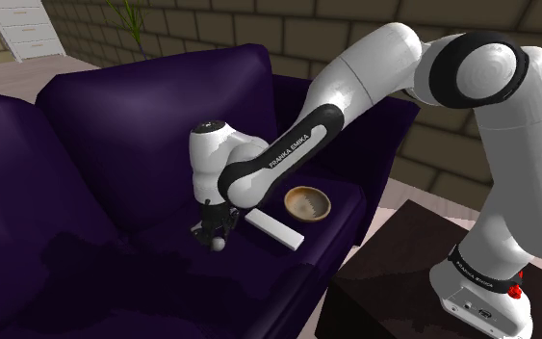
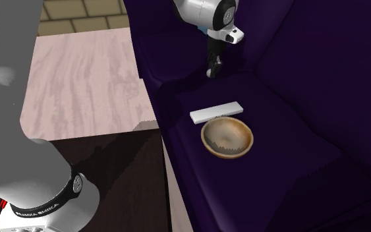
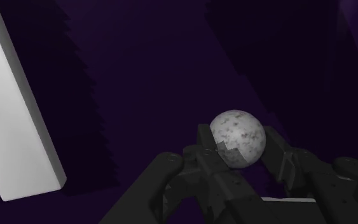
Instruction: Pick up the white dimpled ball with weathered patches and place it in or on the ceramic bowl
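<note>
A white dimpled ball (image 3: pixel 236 138) with grey weathered patches sits between my black fingers. My gripper (image 3: pixel 240 145) is shut on it, one finger on each side. In the shoulder view the gripper (image 1: pixel 212 229) points down at the purple sofa seat with the ball (image 1: pixel 219 245) at its tips, just above or on the cushion; I cannot tell which. The second exterior view has the gripper (image 2: pixel 211 68) and ball (image 2: pixel 209 74) at the far end of the seat. The brown ceramic bowl (image 1: pixel 307 203) (image 2: pixel 227 139) stands upright on the same cushion, apart from the gripper.
A flat white box (image 1: pixel 274 231) (image 2: pixel 217 111) (image 3: pixel 12 114) lies on the seat between the gripper and the bowl. The sofa's backrest (image 1: pixel 115 106) and armrest (image 1: pixel 355 125) rise around the cushion. My dark stand (image 1: pixel 394 279) is at the sofa's front edge.
</note>
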`<action>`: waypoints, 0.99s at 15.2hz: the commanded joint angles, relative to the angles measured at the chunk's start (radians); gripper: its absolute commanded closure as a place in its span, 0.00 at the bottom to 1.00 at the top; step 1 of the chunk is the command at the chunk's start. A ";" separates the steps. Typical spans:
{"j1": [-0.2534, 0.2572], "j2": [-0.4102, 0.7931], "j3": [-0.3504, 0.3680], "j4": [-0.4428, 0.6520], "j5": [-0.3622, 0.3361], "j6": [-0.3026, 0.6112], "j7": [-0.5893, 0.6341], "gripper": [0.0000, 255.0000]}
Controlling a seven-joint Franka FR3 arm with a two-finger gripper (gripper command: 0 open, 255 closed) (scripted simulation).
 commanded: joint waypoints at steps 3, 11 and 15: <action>-0.009 -0.034 0.012 0.005 0.015 -0.038 -0.006 1.00; -0.022 -0.091 0.032 0.028 0.042 -0.115 -0.016 1.00; -0.117 -0.205 0.047 -0.139 0.095 -0.060 -0.101 1.00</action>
